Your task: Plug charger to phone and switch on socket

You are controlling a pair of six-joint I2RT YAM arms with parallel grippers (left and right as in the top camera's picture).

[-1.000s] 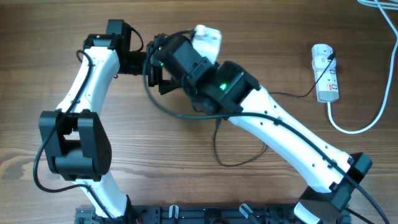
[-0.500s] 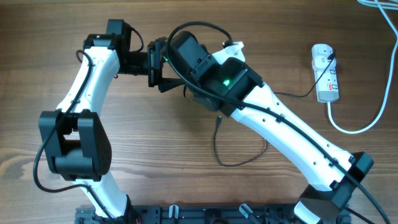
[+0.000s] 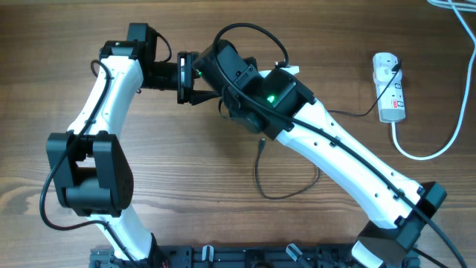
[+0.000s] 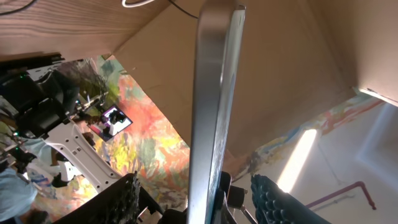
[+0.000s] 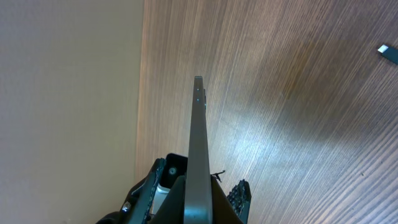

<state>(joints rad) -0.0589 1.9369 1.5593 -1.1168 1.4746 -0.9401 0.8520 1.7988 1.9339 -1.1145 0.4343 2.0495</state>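
My right gripper (image 5: pixel 199 196) is shut on the phone (image 5: pixel 198 130), which it holds edge-on above the table. In the left wrist view the phone (image 4: pixel 214 93) stands edge-on between my left gripper's (image 4: pixel 196 190) fingers, with a gap on each side. That gripper is open. In the overhead view the two grippers meet, left (image 3: pixel 190 77) and right (image 3: pixel 208 73), and the right arm hides most of the phone. The charger's connector tip (image 3: pixel 262 144) lies loose on the table. Its black cable (image 3: pixel 282 195) runs to the plug in the socket (image 3: pixel 390 89) at the far right.
The socket's thick white cord (image 3: pixel 435 152) loops along the right edge of the wooden table (image 3: pixel 186 171). The right arm's white link (image 3: pixel 349 164) crosses above the charger cable. A black rail (image 3: pixel 223 257) runs along the front edge.
The right gripper has turned the phone, so its white face no longer shows from above. It has stayed beside the left gripper. The left arm has barely moved.
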